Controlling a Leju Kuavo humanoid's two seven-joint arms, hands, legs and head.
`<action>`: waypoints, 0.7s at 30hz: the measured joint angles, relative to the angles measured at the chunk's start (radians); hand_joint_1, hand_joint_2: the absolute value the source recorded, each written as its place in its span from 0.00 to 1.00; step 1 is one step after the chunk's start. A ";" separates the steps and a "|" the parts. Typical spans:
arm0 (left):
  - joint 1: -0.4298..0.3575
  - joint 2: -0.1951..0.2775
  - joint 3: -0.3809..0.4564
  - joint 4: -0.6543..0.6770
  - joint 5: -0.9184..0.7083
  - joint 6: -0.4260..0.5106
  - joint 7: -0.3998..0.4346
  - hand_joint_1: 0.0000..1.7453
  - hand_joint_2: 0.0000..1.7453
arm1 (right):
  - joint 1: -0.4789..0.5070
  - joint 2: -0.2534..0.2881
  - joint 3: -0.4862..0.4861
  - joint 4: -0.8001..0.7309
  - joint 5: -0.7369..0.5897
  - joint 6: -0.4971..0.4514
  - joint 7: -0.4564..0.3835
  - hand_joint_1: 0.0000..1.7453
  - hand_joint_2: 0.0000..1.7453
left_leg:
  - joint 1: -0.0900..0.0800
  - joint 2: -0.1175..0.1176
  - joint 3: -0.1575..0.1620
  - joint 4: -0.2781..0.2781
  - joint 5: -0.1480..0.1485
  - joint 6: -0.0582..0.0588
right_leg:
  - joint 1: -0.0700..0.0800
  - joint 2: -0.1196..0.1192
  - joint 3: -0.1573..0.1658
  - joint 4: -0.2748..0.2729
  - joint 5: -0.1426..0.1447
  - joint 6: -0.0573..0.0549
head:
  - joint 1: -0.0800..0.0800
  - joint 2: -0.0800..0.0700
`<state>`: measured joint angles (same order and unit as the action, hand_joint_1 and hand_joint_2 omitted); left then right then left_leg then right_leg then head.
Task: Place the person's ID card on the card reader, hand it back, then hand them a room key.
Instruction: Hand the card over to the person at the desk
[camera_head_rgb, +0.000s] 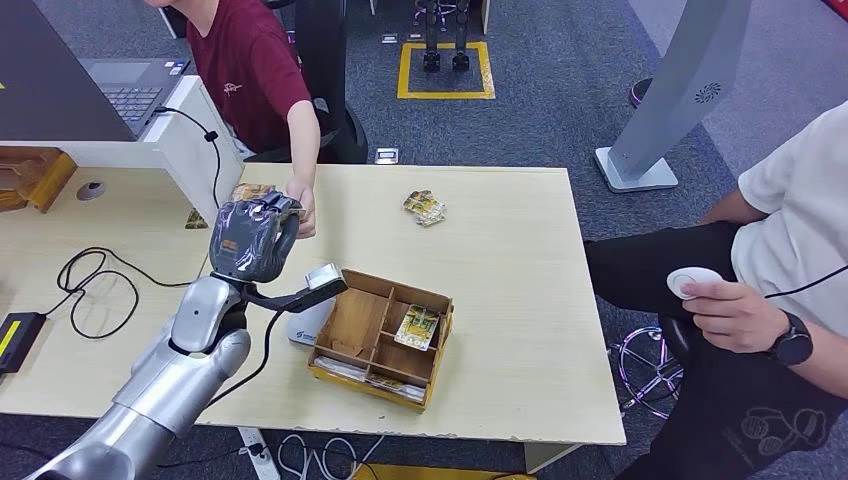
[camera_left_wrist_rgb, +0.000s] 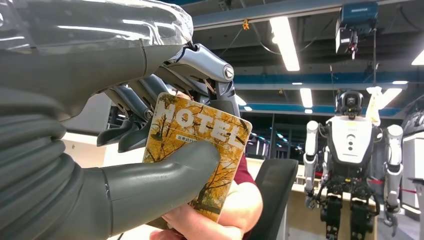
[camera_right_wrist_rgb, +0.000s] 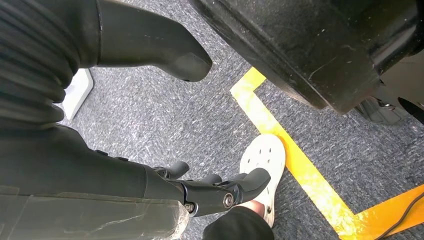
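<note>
Room key (camera_left_wrist_rgb: 200, 150), printed HOTEL over autumn trees, pinched between thumb and fingers of left hand (camera_left_wrist_rgb: 150, 125), raised over far left part of table (camera_head_rgb: 500, 300). Person's hand (camera_left_wrist_rgb: 210, 220) touching card's lower edge from beneath. Wooden box (camera_head_rgb: 380, 335) with more cards near table's front edge, white card reader (camera_head_rgb: 312, 318) just beside it. Right hand (camera_right_wrist_rgb: 165, 125) hanging over grey carpet, fingers spread apart, holding nothing.
</note>
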<state>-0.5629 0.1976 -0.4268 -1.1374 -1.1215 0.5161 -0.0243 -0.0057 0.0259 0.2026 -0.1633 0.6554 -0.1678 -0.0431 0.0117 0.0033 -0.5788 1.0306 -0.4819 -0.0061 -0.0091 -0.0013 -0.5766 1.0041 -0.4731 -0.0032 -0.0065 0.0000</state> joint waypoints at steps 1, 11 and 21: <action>0.000 0.000 0.000 0.003 0.000 0.000 0.000 1.00 1.00 | 0.000 0.000 0.000 0.000 0.000 0.000 0.000 0.00 1.00 | 0.000 0.000 0.000 0.000 0.000 0.000 | 0.000 0.000 0.000 0.000 0.000 0.000 | 0.000 0.000; -0.007 -0.005 0.001 0.027 -0.006 0.001 0.000 0.51 1.00 | 0.000 0.000 0.000 0.000 0.002 0.001 0.003 0.00 1.00 | 0.000 0.000 0.000 0.000 0.000 0.000 | 0.000 0.000 0.000 0.000 0.000 0.000 | 0.000 0.000; -0.010 -0.007 0.028 0.045 0.022 0.054 0.025 0.00 1.00 | 0.000 0.000 -0.001 0.000 0.000 0.001 0.003 0.00 1.00 | 0.000 0.000 0.000 0.000 0.000 0.000 | 0.000 0.000 0.000 0.000 0.000 0.000 | 0.000 0.000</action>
<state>-0.5725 0.1904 -0.3987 -1.0928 -1.0992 0.5699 0.0009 -0.0055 0.0259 0.2011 -0.1633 0.6551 -0.1673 -0.0399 0.0117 0.0035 -0.5792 1.0305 -0.4819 -0.0061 -0.0091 -0.0012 -0.5765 1.0042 -0.4731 -0.0032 -0.0065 0.0000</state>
